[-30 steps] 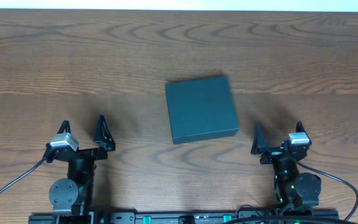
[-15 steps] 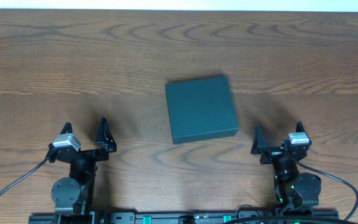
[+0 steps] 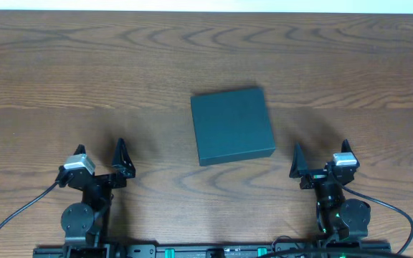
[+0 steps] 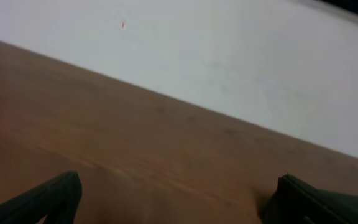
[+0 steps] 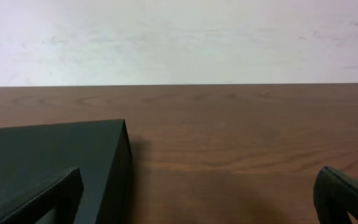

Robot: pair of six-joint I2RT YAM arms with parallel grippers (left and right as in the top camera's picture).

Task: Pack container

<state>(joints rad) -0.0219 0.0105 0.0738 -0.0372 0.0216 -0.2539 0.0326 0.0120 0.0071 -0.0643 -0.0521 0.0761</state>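
The container [image 3: 232, 126] is a dark teal-green rectangular box with its lid closed, lying flat at the middle of the wooden table. It also shows at the lower left of the right wrist view [image 5: 55, 162]. My left gripper [image 3: 100, 160] is open and empty near the front edge, well to the left of the box; its wrist view [image 4: 179, 202] shows bare wood, a white wall and part of the box at the lower right. My right gripper [image 3: 320, 159] is open and empty near the front edge, just right of and in front of the box [image 5: 197, 199].
The wooden table [image 3: 84, 64] runs back to a white wall [image 5: 179, 37]. Black cables [image 3: 6, 215] and the arm bases sit along the front edge.
My left gripper has moved slightly down. The right arm and the container have not moved.
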